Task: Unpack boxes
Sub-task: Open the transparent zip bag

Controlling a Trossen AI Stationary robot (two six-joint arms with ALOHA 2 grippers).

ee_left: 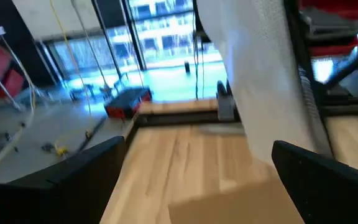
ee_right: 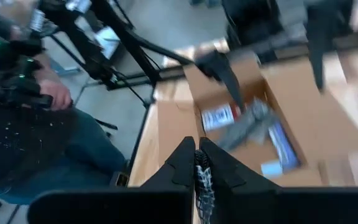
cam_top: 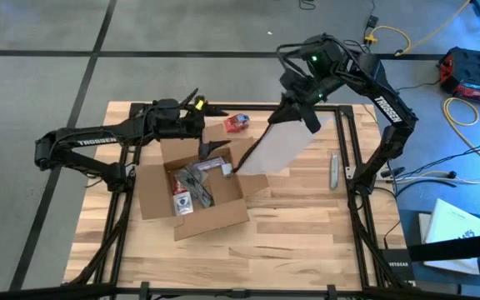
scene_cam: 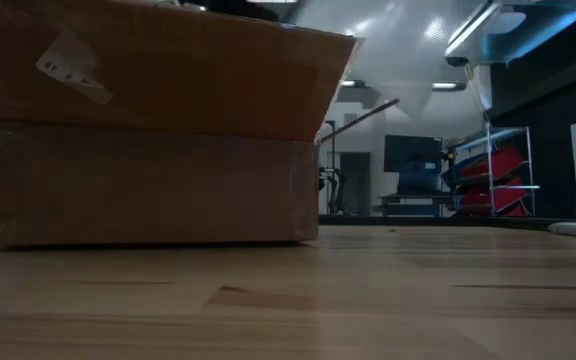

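Brown cardboard is what we meet first: the box (cam_top: 192, 193) sits open on the left half of the wooden table (cam_top: 307, 225), its flaps spread outward, and inside it we see several small packets (cam_top: 188, 185) lying loose, grey and white with some blue. In the low view the box fills the left side of the picture, one flap leaning outward above its side wall, with a strip of clear tape (scene_cam: 71, 66) stuck near the flap's upper edge.

Over the far rim of the box we find the left gripper (cam_top: 206, 150), its two fingers spread wide apart with nothing between them. From its own wrist camera we see both dark fingers (ee_left: 328, 180) at the sides, bare table and an edge of cardboard between them.

Just right of the box, the right gripper (cam_top: 305, 112) hangs above the table with its fingers pressed together on the top edge of a clear, silvery plastic bag (cam_top: 277, 146). The bag hangs slanting down, and its lower end reaches the box's right flap.

Beyond the box's far corner lies a small red-and-blue object (cam_top: 237, 123). Near the table's right edge we see a slim grey tool (cam_top: 334, 169). In the right wrist view, a person (ee_right: 42, 124) in dark clothes sits beside the table.
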